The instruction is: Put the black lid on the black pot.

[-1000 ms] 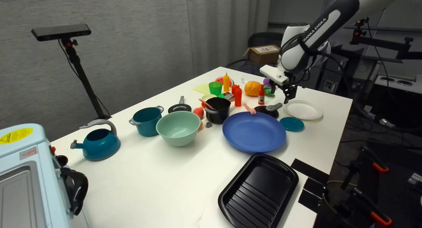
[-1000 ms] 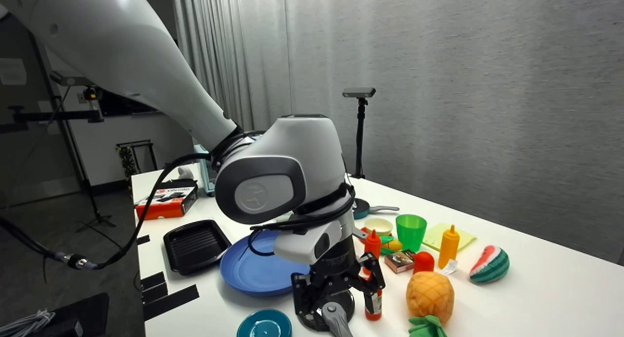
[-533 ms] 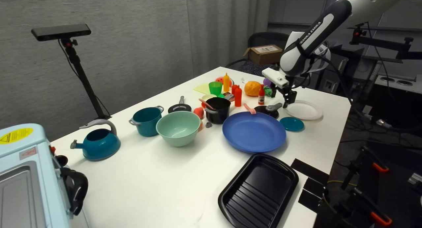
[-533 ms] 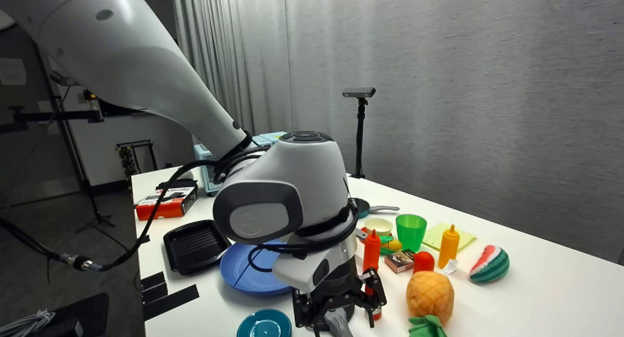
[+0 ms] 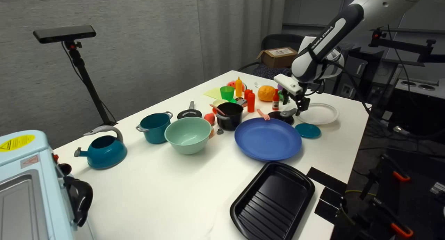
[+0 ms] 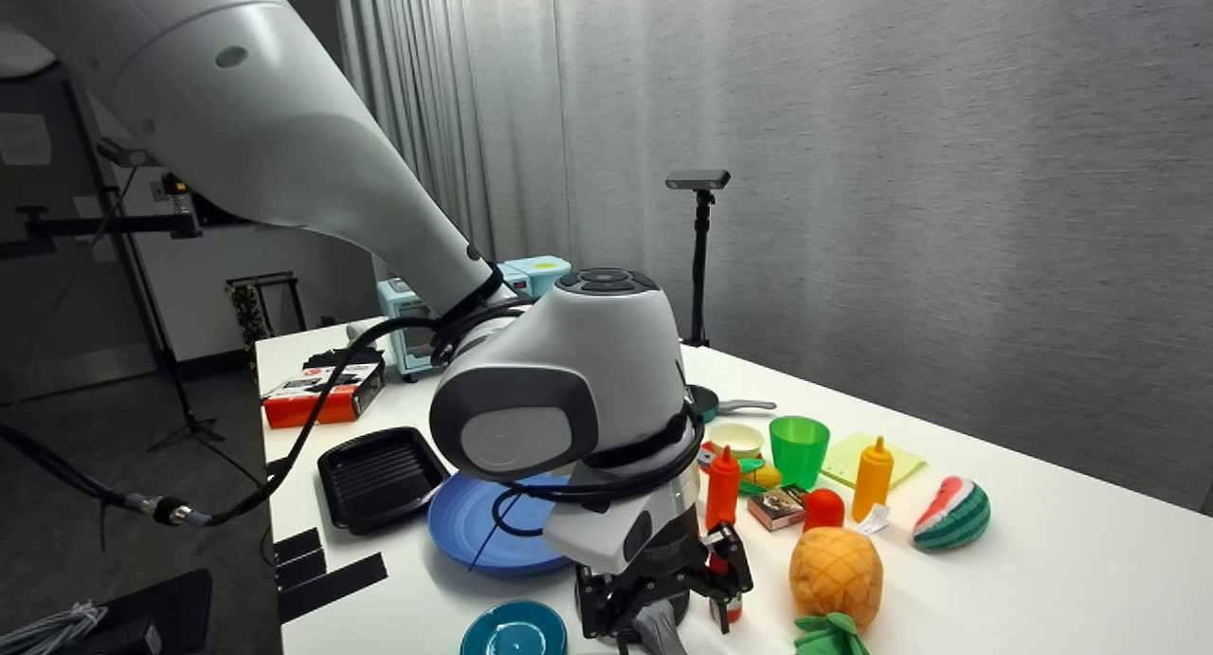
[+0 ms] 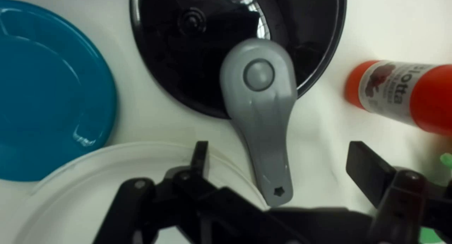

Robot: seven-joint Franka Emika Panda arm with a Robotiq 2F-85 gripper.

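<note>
The black lid point(image 5: 281, 117), round with a long grey handle point(image 5: 289, 112), lies on the table beyond the blue plate. In the wrist view the lid point(image 7: 197, 64) is at the top, its handle point(image 7: 268, 138) pointing into the gap between my fingers. My gripper point(image 7: 277, 159) is open around the handle's end, touching neither side of it. In an exterior view the gripper point(image 6: 660, 625) is low over the lid point(image 6: 682, 606), partly hiding it. The black pot point(image 5: 231, 118) stands upright to the left, with a pink utensil inside; the arm hides it in an exterior view.
A white disc point(image 5: 320, 114) lies under one finger, against the handle's end. A teal saucer point(image 5: 308, 130) and blue plate point(image 5: 267, 139) are close by. A red sauce bottle point(image 7: 399, 92) stands beside the lid; a pink fork point(image 5: 263, 114) lies on the plate's edge.
My gripper has come down over the lid's handle and stays open. The white disc has shifted slightly up and left in an exterior view. The lid and pot have not moved.
</note>
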